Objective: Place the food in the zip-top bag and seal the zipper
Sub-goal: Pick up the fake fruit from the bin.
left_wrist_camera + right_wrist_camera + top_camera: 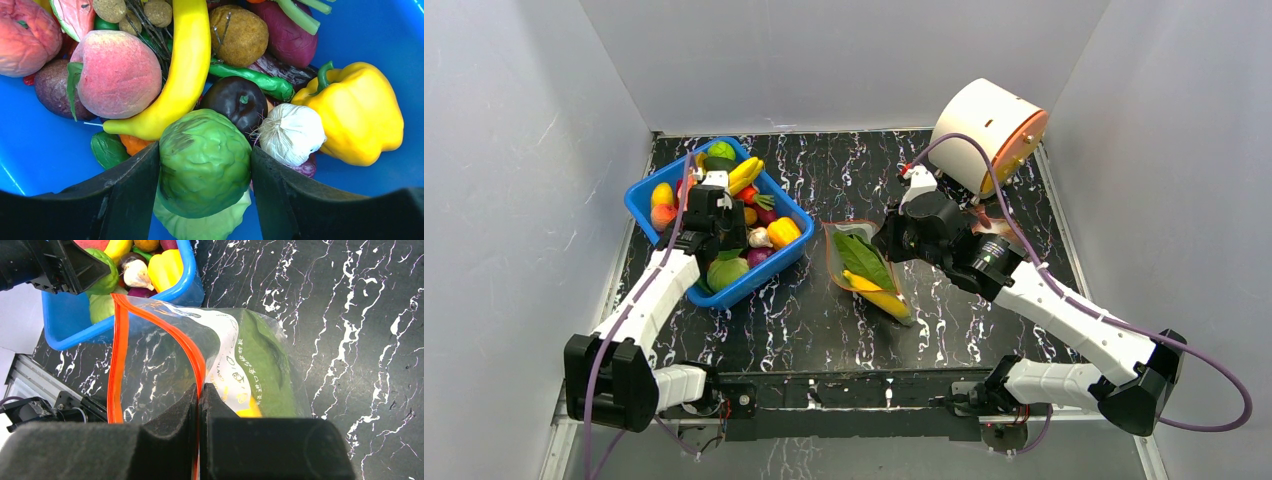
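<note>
1 black marbled table carries everything. 1 white drum-shaped object is tipped at the far right corner. 1 blue basket is set far left, piled w/ toy food. 1 zip-top bag is held up over the table centre, just right of the basket, mouth gaping toward it. 2 pieces are seen inside: 1 green leaf and 1 yellow piece, type not clear.

In the basket, the following are counted in the left wrist view: 1 banana, 2 peaches, 1 yellow pepper, 1 lettuce head, 1 garlic bulb, 1 green chilli. The lettuce head is clamped btwn the left gripper fingers, one pressed on each side.

1 zipper, red-orange, is unsealed. One lip is pinched in the right gripper, fingers closed tight together on it.
</note>
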Robot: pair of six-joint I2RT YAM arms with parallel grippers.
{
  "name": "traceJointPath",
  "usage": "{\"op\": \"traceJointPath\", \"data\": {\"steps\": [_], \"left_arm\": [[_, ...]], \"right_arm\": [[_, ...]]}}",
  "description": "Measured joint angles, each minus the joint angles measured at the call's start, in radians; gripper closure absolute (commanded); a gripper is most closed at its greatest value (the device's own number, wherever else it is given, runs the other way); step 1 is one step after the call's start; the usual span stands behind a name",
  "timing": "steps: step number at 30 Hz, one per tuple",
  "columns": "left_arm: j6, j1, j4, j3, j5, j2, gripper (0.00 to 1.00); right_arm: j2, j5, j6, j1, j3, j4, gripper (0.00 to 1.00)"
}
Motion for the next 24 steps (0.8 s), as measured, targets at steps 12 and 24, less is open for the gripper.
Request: {"op": "traceJointPath", "data": {"steps": [12,24], "left_arm": [[-0.003,0.000,-0.037,0.000,0.033,-0.070,0.54],[-0.009,0.000,-0.044,0.002,0.243,-0.163,0.59]], "right_arm": [[-0.003,0.001,0.000,0.000,0.000,0.000,1.00],[-0.003,0.001,0.003,0.000,-0.017,0.013,1.00]]}}
